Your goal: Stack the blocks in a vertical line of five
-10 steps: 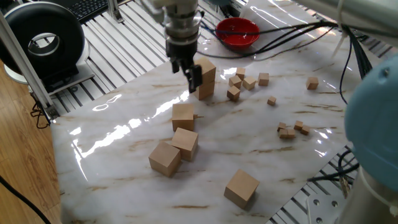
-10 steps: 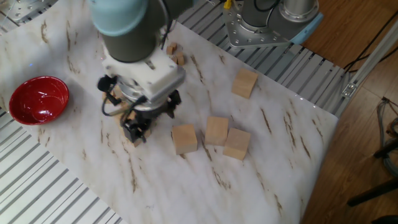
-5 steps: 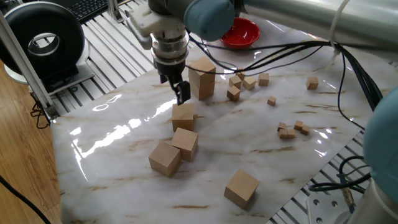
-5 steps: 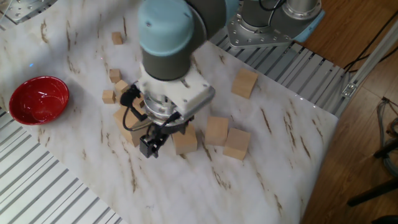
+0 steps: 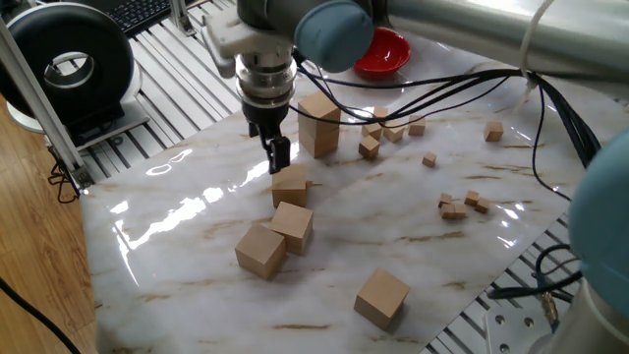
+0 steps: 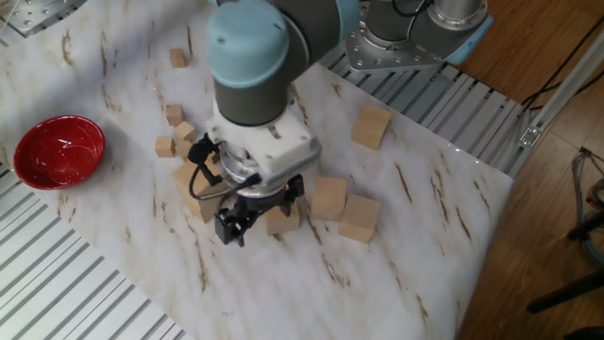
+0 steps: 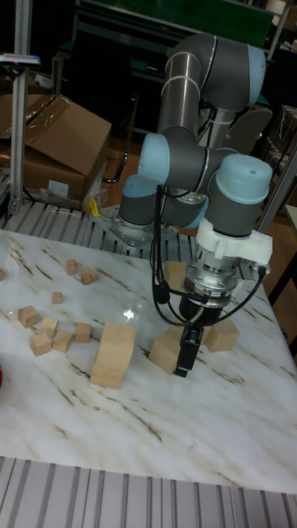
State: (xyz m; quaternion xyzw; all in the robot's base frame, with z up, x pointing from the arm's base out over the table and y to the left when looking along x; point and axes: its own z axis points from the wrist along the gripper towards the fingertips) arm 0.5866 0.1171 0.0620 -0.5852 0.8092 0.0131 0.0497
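Observation:
Two tan blocks stand as a stack [image 5: 319,125] [image 7: 113,353] at the table's middle; in the other fixed view my arm partly hides the stack [image 6: 192,196]. My gripper [image 5: 278,153] [image 6: 235,225] [image 7: 188,353] is open and empty. It hangs low at the far edge of a loose block [image 5: 289,185] [image 7: 167,349], which my wrist mostly covers in the other fixed view [image 6: 281,218]. Two more blocks [image 5: 292,224] [image 5: 260,249] lie close together just in front, and another block [image 5: 381,296] sits alone near the table's edge.
A red bowl [image 5: 378,49] [image 6: 57,151] sits at the table's far side. Several tiny wooden cubes [image 5: 378,130] [image 5: 459,205] lie scattered to one side of the stack. A cardboard box [image 7: 58,140] and metal slats border the marble table [image 5: 197,211].
My gripper has left the two-block stack and moved toward the nearest loose block, coming lower over it. The blocks have not moved.

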